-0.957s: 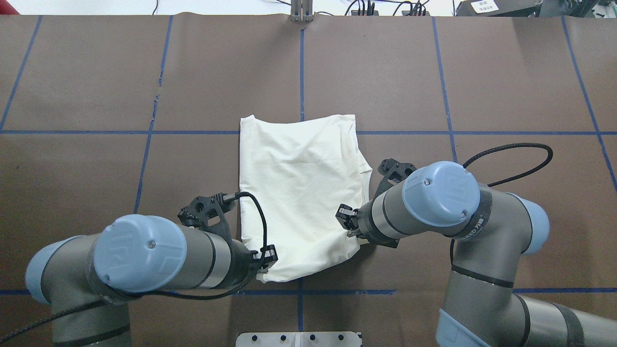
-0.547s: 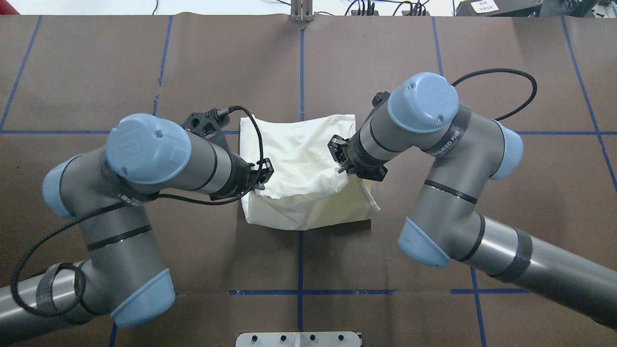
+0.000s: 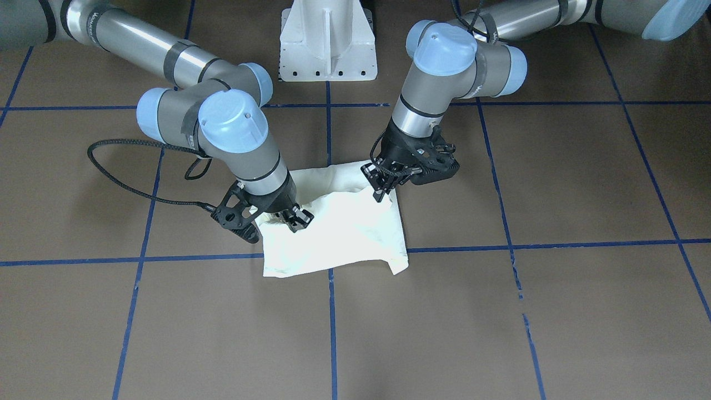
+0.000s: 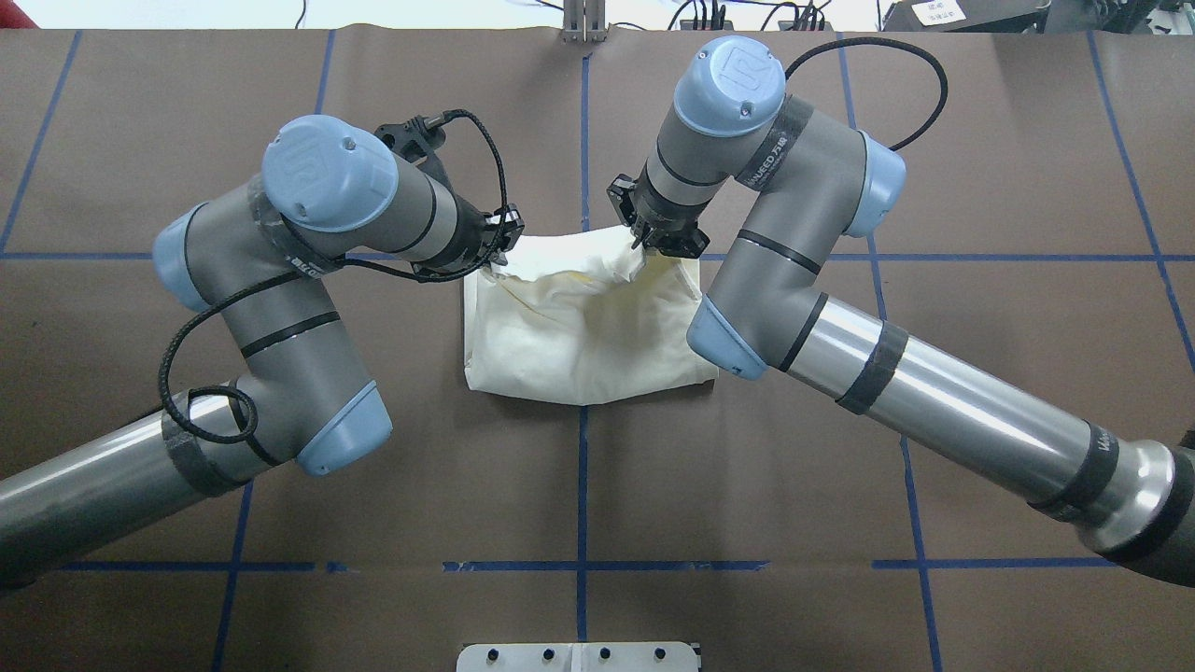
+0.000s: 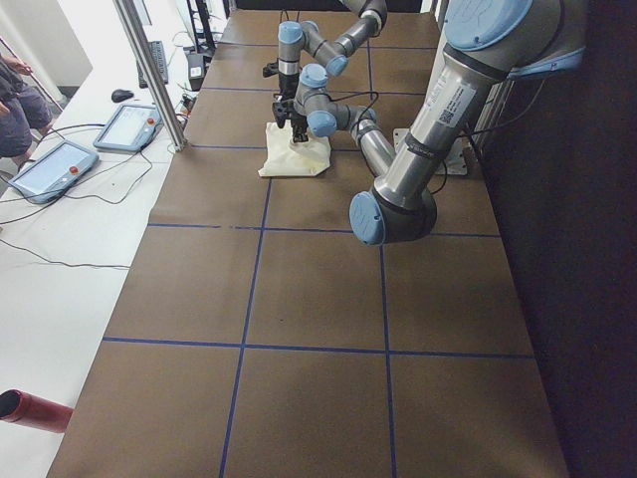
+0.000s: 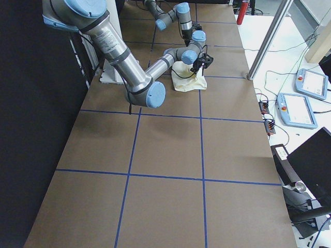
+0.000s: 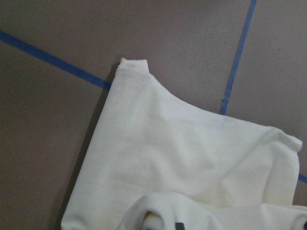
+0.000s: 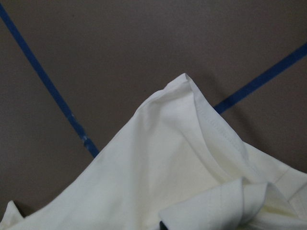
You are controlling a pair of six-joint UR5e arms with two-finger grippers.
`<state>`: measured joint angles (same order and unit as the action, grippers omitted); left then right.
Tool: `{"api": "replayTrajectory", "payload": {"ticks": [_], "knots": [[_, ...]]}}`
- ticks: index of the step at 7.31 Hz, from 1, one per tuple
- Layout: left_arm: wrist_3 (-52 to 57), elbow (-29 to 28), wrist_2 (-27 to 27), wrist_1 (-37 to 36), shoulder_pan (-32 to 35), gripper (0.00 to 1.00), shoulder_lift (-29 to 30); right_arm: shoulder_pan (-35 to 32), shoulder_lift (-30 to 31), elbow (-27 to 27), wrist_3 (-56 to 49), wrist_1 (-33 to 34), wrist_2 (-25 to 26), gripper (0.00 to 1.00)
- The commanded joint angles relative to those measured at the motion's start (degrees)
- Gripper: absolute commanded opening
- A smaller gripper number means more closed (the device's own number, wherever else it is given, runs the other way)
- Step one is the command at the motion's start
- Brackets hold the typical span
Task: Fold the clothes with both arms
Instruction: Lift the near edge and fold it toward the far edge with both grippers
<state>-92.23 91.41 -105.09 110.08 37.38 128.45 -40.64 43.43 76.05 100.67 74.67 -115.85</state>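
bottom of the overhead frame first: the white base (image 4: pixel 579 656) peeks in at the lower edge, sitting on the brown table (image 4: pixel 934 467), which is gridded with blue tape lines (image 4: pixel 581 485). moving up, the left arm (image 4: pixel 299 308) comes in from the lower left and the right arm (image 4: pixel 840 345) from the lower right, both bent in toward the middle.

between them, dead centre of the frame, lies the shirt (image 4: pixel 579 345). it's cream side up with no print on show, doubled over on itself, its rounded fold edge toward the bottom of the picture. it sits right over the vertical tape line. the top layer is rumpled and climbs toward the bundle's upper edge.

and there at that upper edge are the claws! the left claw (image 4: pixel 497 261) is at the shirt's upper left corner, fingers pinched together on a raised lip of fabric. the right claw (image 4: pixel 644 247) is at the upper right corner, likewise clamped on cloth that peaks up to meet it.

the front-facing view swaps the sides: right claw on the frame's left, left claw on its right, each gripping cream cloth, with a loose corner of the shirt lying flat at lower centre. each wrist view shows a curl of held fabric at its bottom edge, above flat shirt and table.

farthest up in the overhead, past the table's edge, black cables (image 4: pixel 709 14) trail along the top.
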Motion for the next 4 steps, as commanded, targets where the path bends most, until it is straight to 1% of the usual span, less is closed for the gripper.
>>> {"api": "replayTrajectory", "payload": {"ticks": [1,2,4], "knots": [[0.0,-8.8,0.2,6.1,1.1,0.00,2.9,-0.8,-0.9,-3.5,-0.4,-1.7,-0.2,0.31],[0.5,-11.1,0.2,7.2,2.3,0.00,3.0,-1.2,-1.3,-4.2,-0.9,-1.7,-0.1,0.64],[2.3,-11.7,0.1,7.2,3.5,0.00,3.0,-2.1,-1.7,-4.9,-1.1,-1.7,-0.3,0.65]]}}
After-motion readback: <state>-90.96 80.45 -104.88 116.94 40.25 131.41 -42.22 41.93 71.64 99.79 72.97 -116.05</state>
